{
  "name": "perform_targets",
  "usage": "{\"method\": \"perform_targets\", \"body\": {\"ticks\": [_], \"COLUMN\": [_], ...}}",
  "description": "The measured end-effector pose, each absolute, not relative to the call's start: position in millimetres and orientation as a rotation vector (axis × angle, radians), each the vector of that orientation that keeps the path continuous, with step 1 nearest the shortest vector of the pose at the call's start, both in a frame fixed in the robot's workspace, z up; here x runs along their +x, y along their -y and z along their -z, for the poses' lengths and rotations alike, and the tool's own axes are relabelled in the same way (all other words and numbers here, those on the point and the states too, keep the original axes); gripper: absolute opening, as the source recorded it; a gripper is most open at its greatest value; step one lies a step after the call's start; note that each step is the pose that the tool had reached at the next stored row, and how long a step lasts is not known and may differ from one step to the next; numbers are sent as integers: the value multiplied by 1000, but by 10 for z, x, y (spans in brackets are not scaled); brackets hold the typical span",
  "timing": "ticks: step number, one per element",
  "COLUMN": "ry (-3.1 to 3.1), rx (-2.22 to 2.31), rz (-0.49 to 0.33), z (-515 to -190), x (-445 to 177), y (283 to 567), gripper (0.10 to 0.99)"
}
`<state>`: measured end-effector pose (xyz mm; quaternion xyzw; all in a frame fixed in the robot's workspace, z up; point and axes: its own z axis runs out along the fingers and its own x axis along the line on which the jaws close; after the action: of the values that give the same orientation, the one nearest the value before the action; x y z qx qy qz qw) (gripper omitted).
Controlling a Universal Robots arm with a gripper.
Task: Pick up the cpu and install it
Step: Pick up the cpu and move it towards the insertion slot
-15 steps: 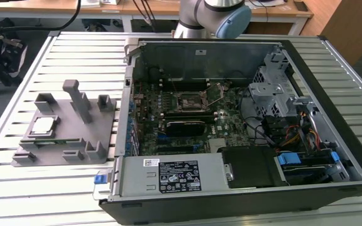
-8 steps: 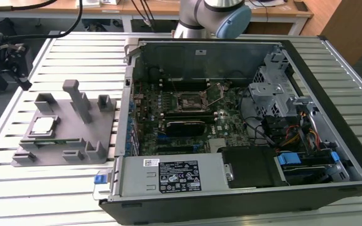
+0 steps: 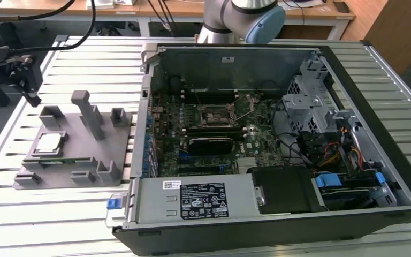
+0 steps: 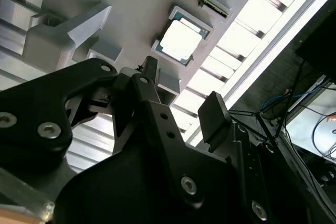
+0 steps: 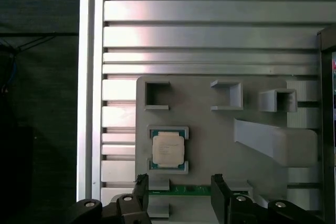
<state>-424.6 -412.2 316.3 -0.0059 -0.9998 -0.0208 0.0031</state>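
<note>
Two dark fingers (image 5: pixel 140 183) of the gripper (image 5: pixel 179 184) are seen spread wide apart in the first wrist view, with nothing held between them. The cpu (image 5: pixel 168 149) lies flat in a square pocket of the grey fixture block (image 5: pixel 210 129), clear of the fingertips and roughly in line with the gap between them. A thin green strip (image 5: pixel 181 189) set in the block is seen across that gap.

In the second wrist view the same open fingers are seen at a slant from behind the gripper's black body, and the cpu's silvery top is caught beyond them, untouched.

The wider scene is supplied by the exterior view. The fixture block rests on a slatted metal table (image 3: pixel 48 214) at the exterior view's left. The gripper hangs above the table by the block's far left edge. An open computer case (image 3: pixel 263 235) lies to the right, and inside it the motherboard socket (image 3: pixel 216 114) is exposed, well apart from the cpu. A tall upright post (image 3: pixel 88 115) of the block stands between the cpu and the case.
</note>
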Motion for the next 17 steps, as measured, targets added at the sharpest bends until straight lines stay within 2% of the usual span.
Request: {"method": "perform_targets", "body": {"ticks": [17], "ry": [3133], "rx": [46], "rz": [66], "z": [-3034], "x": [-4247], "y": [4131], "gripper": [588]}}
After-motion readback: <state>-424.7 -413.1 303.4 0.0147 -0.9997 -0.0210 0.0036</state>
